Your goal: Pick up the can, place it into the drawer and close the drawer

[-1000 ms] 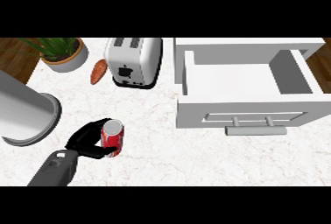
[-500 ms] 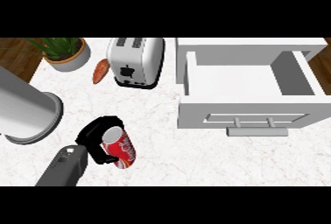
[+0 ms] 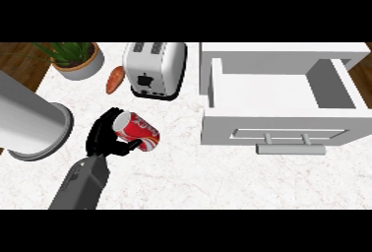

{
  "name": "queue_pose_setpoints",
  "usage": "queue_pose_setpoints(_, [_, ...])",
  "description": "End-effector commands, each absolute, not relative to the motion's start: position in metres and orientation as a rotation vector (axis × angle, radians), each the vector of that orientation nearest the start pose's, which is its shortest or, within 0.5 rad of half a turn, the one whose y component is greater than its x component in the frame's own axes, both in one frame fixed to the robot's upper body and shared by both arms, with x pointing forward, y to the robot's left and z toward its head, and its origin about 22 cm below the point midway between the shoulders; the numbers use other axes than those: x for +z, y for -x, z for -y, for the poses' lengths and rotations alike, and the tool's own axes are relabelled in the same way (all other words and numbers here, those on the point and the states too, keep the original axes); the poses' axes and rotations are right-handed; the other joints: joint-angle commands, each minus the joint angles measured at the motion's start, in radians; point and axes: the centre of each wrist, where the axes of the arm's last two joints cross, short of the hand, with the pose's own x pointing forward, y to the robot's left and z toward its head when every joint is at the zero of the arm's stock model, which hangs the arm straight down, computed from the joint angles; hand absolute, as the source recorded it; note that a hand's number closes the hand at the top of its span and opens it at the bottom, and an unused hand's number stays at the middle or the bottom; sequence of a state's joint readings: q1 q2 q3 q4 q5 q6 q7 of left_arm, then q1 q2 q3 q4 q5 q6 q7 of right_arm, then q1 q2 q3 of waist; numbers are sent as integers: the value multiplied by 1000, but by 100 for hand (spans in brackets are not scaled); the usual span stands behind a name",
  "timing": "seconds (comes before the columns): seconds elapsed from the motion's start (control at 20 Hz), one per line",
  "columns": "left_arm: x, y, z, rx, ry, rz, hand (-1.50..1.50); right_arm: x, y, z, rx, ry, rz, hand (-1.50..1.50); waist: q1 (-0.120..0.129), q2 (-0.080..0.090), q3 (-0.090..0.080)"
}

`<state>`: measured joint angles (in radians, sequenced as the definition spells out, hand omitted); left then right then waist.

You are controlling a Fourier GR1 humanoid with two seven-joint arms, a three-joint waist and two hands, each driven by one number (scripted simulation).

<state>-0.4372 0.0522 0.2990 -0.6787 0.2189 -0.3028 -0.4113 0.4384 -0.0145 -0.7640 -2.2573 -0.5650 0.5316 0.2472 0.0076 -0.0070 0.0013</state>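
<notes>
A red can (image 3: 139, 131) is held tilted, its silver top toward the upper left, above the marble counter (image 3: 218, 182) left of centre. My left hand (image 3: 104, 137) is shut on it, with fingers over its far side and the thumb under its near side. The grey forearm (image 3: 80, 184) comes in from the lower left. The white drawer (image 3: 270, 94) stands open at the right, its inside bare, and its front panel with the handle (image 3: 291, 143) faces me. The can is a short way left of the drawer front. My right hand does not show.
A silver toaster (image 3: 155, 69) stands behind the can. An orange vegetable (image 3: 114, 81) lies beside it, and a potted plant (image 3: 74, 61) sits at the back left. A large grey cylinder (image 3: 29, 123) fills the left edge close to the hand.
The can stood upright in my hand before. It now sits higher and tilted, and has shifted away from me and slightly right toward the drawer.
</notes>
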Motion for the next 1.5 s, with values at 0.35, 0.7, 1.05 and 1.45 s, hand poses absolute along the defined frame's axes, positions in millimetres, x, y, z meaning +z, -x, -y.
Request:
queue_pose_setpoints(0.35, [22, -342, -211, 219, 258, 1670, 150, 125, -49, 378, -127, 184, 1776, -150, -7, 1, -1])
queue_pose_setpoints(0.7, [81, -345, -179, 192, 220, 1710, 150, 128, -45, 369, -144, 192, 1797, -150, -17, 4, -1])
queue_pose_setpoints(1.05, [123, -346, -145, 151, 209, 1726, 150, 110, -44, 376, -142, 175, 1780, -150, -19, 5, -1])
queue_pose_setpoints(1.45, [180, -376, -94, 124, 211, 1747, 150, 120, -68, 368, -133, 162, 1777, -150, -22, 8, -1])
